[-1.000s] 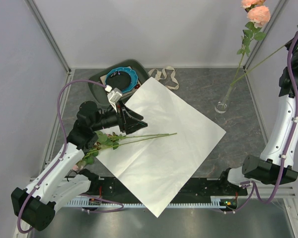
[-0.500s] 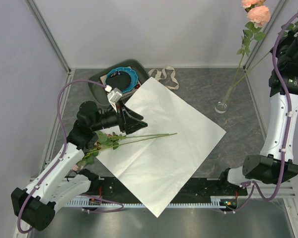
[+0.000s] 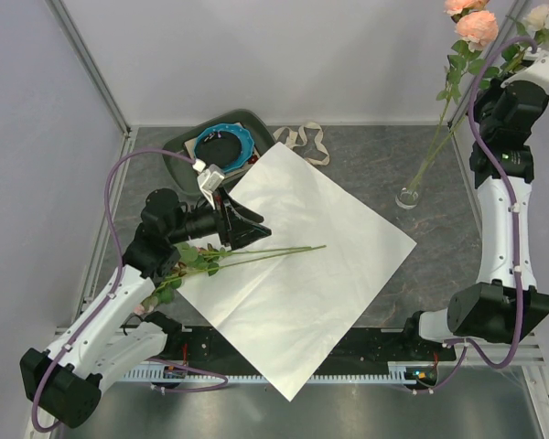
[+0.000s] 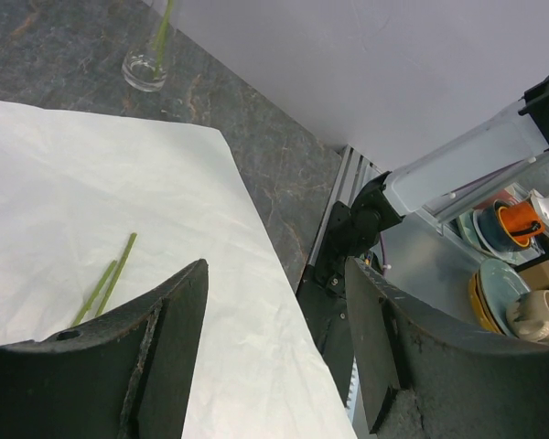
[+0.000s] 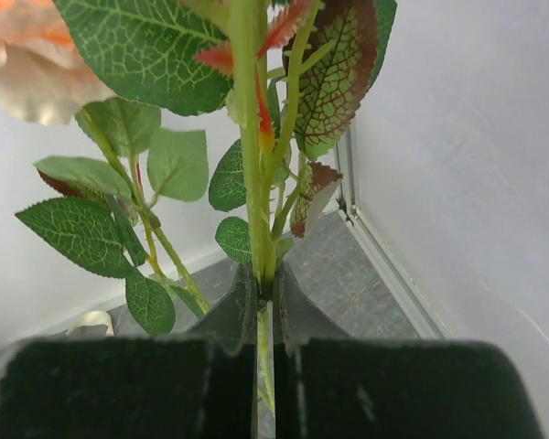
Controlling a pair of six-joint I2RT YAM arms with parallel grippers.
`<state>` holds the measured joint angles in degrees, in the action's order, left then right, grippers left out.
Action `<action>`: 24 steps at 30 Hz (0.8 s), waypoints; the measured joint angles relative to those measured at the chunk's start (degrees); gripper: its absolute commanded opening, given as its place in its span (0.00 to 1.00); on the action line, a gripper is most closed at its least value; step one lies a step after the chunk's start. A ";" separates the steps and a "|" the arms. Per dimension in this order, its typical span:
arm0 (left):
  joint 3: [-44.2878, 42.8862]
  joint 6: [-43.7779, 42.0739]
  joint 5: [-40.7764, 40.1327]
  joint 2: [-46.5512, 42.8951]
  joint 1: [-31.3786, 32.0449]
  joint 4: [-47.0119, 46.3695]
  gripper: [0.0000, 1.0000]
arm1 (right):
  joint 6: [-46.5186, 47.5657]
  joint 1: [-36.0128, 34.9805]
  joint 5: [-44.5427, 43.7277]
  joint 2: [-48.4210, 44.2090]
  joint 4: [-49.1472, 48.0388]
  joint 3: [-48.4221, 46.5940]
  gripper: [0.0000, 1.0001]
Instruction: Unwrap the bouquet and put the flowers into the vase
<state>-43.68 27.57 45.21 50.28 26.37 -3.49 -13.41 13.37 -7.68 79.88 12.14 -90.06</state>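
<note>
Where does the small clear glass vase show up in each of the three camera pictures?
Top external: the small clear glass vase stands at right, beyond the white paper sheet.
Left wrist: top left, past the sheet.
Right wrist: not in it; leaves fill the picture.
Shared landmark: the white paper sheet, in the first two.

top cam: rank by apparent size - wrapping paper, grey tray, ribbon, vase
1. wrapping paper, largest by far.
2. grey tray, partly hidden under the paper and left arm.
3/4. ribbon and vase: close; ribbon's footprint looks slightly bigger, but the clear glass is hard to outline, so unranked.
</note>
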 measured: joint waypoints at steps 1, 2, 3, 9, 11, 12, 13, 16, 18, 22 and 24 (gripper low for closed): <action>0.00 0.00 0.00 -0.11 0.00 0.00 0.68 | 0.00 -0.26 -0.04 0.00 -0.46 0.63 0.00; 0.00 0.00 0.00 -0.22 0.00 0.00 0.68 | 0.00 -0.57 -0.09 0.00 -1.07 1.29 0.00; 0.00 0.00 -0.02 -0.33 0.00 0.00 0.68 | 0.00 -0.83 -0.13 0.00 -1.40 1.77 0.00; 0.00 0.00 -0.02 -0.70 0.00 0.07 0.68 | 0.44 -1.92 -0.35 0.02 -3.80 4.90 0.00; 0.00 0.00 -0.02 -0.70 0.00 0.09 0.68 | 0.81 -2.03 -0.57 0.02 -4.48 5.62 0.00; 0.00 0.00 -0.02 -0.70 0.00 0.09 0.68 | 0.87 -2.10 -0.79 0.02 -4.85 5.97 0.00; 0.00 0.00 -0.02 -0.70 0.00 0.09 0.68 | 1.07 -2.21 -1.01 0.02 -5.25 6.36 0.00; 0.02 0.00 -0.02 -0.70 0.00 0.09 0.68 | 1.31 -2.40 -1.42 0.07 -6.16 7.48 0.03; 0.02 0.00 -0.02 -0.72 0.00 0.09 0.68 | 1.57 -2.69 -1.68 0.11 -6.75 7.98 0.04; 0.02 0.00 -0.04 -0.72 0.00 0.11 0.68 | 2.21 -3.30 -2.25 0.31 -7.82 8.20 0.05; 0.02 0.00 -0.04 -0.72 0.00 0.09 0.68 | 2.49 -3.54 -2.36 0.42 -8.66 8.63 0.06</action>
<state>-43.66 27.57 45.17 49.56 26.37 -3.40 -10.92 9.82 -10.04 80.29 3.49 -81.43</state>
